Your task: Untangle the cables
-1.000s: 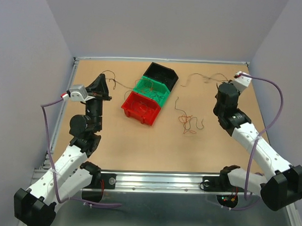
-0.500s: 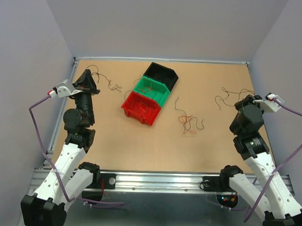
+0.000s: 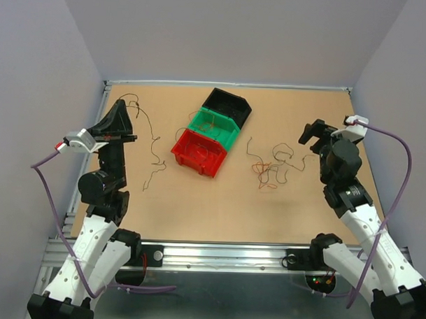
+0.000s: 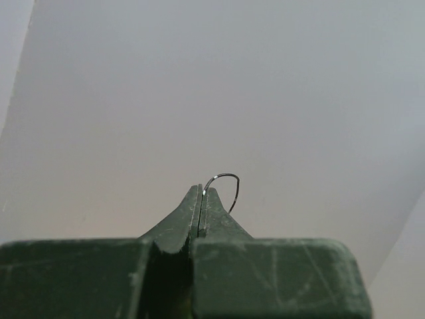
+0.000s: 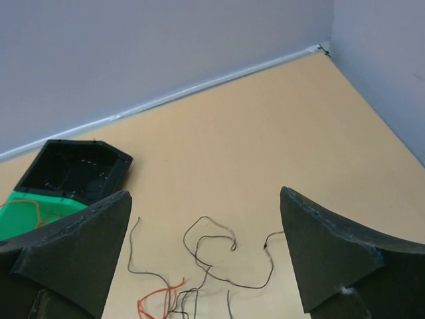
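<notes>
The cables (image 3: pixel 269 168) lie in a loose tangle of dark, red and orange wires right of the bins; the right wrist view shows dark loops (image 5: pixel 212 247) and an orange strand (image 5: pixel 159 300). One dark wire (image 3: pixel 154 147) is apart from them, hanging from my raised left gripper (image 3: pixel 122 104) down to the table at far left. That gripper (image 4: pixel 201 189) is shut on this wire's end (image 4: pixel 229 178). My right gripper (image 3: pixel 314 133) hovers open just right of the tangle, its jaws (image 5: pixel 205 194) wide apart and empty above the dark loops.
A black bin (image 3: pixel 227 104), a green bin (image 3: pixel 215 124) and a red bin (image 3: pixel 199 150) stand in a diagonal row at the table's middle. Thin orange wire lies in the green bin (image 5: pixel 26 209). Walls close in the back, left and right.
My right gripper has opened and let go of a dark wire, which now lies beside the tangle. The left gripper has drawn back to the left, trailing its wire away from the bins.
</notes>
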`<move>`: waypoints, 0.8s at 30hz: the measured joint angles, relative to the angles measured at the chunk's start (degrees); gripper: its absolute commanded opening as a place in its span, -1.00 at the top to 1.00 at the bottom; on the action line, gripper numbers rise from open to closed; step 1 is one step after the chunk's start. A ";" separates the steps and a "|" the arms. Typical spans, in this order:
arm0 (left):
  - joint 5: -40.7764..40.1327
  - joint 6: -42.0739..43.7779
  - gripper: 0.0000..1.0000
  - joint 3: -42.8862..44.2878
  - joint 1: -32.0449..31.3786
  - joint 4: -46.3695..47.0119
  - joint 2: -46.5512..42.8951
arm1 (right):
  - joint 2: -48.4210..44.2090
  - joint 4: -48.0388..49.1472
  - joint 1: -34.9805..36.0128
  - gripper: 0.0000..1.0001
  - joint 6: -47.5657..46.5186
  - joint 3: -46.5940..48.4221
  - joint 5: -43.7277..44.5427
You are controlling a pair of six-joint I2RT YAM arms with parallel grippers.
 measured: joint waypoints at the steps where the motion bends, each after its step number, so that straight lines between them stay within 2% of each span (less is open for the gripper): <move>1: 0.59 -0.02 1.00 -0.15 0.00 0.13 -0.07 | -0.74 0.15 0.00 -0.96 -0.39 0.00 -2.03; 6: 3.54 -0.04 1.00 -1.03 0.00 0.42 -1.31 | -2.49 3.43 -0.04 -0.96 -2.75 0.00 -15.89; 11: 10.25 -0.20 1.00 -2.05 0.00 0.92 -2.78 | 2.47 11.80 -0.04 -0.96 -4.83 -0.09 -44.65; 15: 16.02 -0.39 1.00 -2.19 0.00 2.38 -2.78 | 6.47 16.13 0.00 -0.96 -4.85 -0.11 -56.98; 20: 19.67 -0.92 1.00 -1.18 0.00 4.22 0.02 | 10.84 19.78 0.00 -0.96 -5.14 -0.11 -63.41; 24: 21.35 -1.18 1.00 4.48 0.00 2.67 5.92 | 14.97 21.18 0.00 -0.96 -5.27 -0.09 -64.76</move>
